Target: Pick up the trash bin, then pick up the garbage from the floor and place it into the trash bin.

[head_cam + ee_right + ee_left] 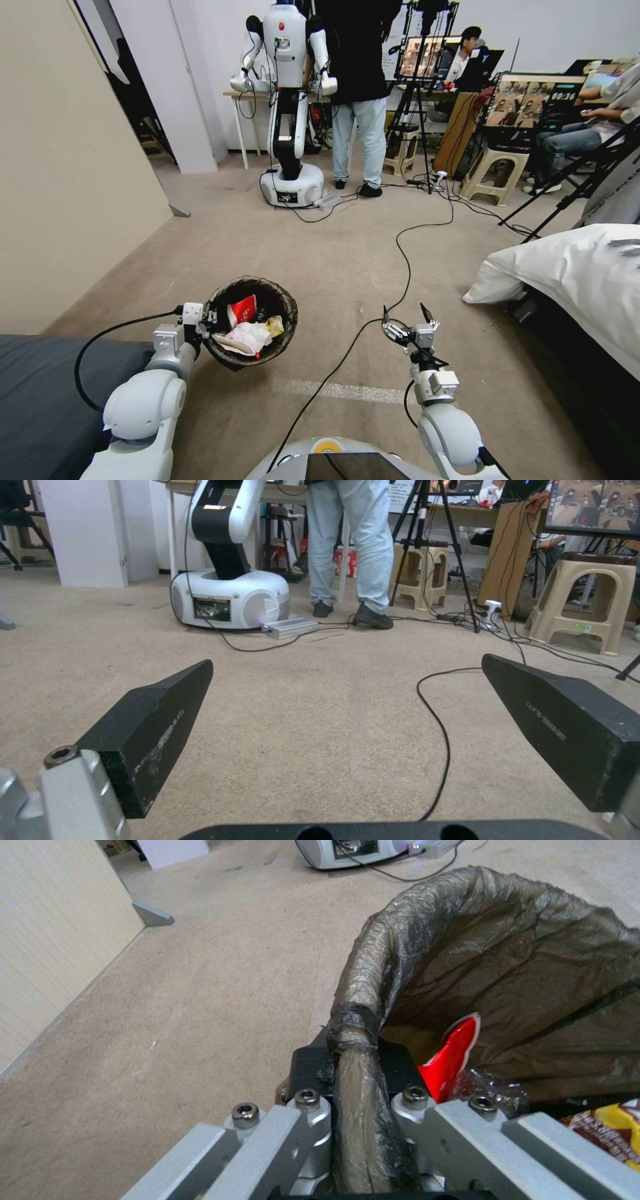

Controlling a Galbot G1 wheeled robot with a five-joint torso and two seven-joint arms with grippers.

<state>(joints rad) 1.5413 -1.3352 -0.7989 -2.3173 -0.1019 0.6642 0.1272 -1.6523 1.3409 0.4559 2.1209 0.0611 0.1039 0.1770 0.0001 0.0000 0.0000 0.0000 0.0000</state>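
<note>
The trash bin [233, 292], round with a dark bag liner, hangs above the carpet at lower left. My left gripper [208, 320] is shut on its near rim; the left wrist view shows the liner-wrapped rim [357, 1060] pinched between the jaws. Inside lie garbage pieces: a red-and-white snack packet [243, 309], a white tissue [248, 337] and a yellow wrapper [275, 325]. The red packet [453, 1055] and yellow wrapper [610, 1130] also show in the left wrist view. My right gripper [407, 317] hovers low over the carpet to the right of the bin, open, with nothing between its black fingers [157, 730].
A black cable [400, 267] snakes over the carpet between my arms. Another white robot [290, 100], a standing person, tripods and stools [493, 173] stand at the far end. A beige wall [67, 167] runs along the left, white bedding [580, 280] lies right, a dark cushion [33, 400] lower left.
</note>
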